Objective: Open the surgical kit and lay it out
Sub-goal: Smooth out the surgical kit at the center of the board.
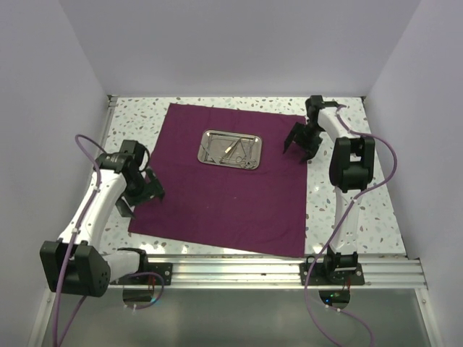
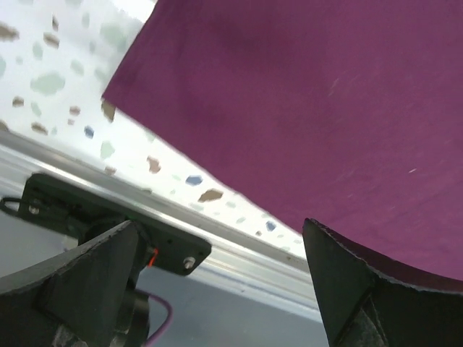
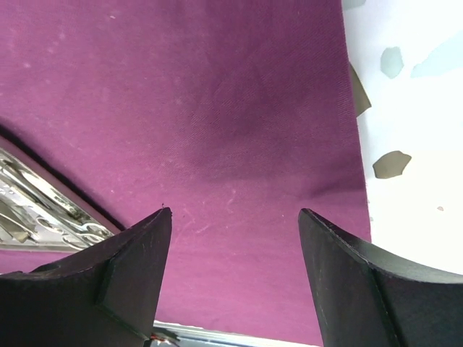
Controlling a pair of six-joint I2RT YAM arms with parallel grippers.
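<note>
wrap (image 1: 217, 202): matt plum woven cloth | tray (image 1: 230, 149): shiny polished steel | desk (image 1: 362, 195): smooth speckled terrazzo | fingers (image 3: 347, 289): matt black plastic

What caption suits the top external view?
Dark purple cloth wrap spread flat on speckled table, rectangular steel tray of thin silver instruments on it, left gripper and right gripper open alongside.

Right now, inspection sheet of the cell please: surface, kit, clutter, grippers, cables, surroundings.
Surface: white speckled table, aluminium rail at near edge.
Job's things: plum cloth spread flat; steel tray on it toward the far side, thin instruments inside.
Clutter: nothing seen.
Grippers: left gripper open at cloth's left edge; right gripper open at its right edge; both empty.
Cables: purple cables loop along both arms.
Surroundings: plain pale walls on three sides.
</note>
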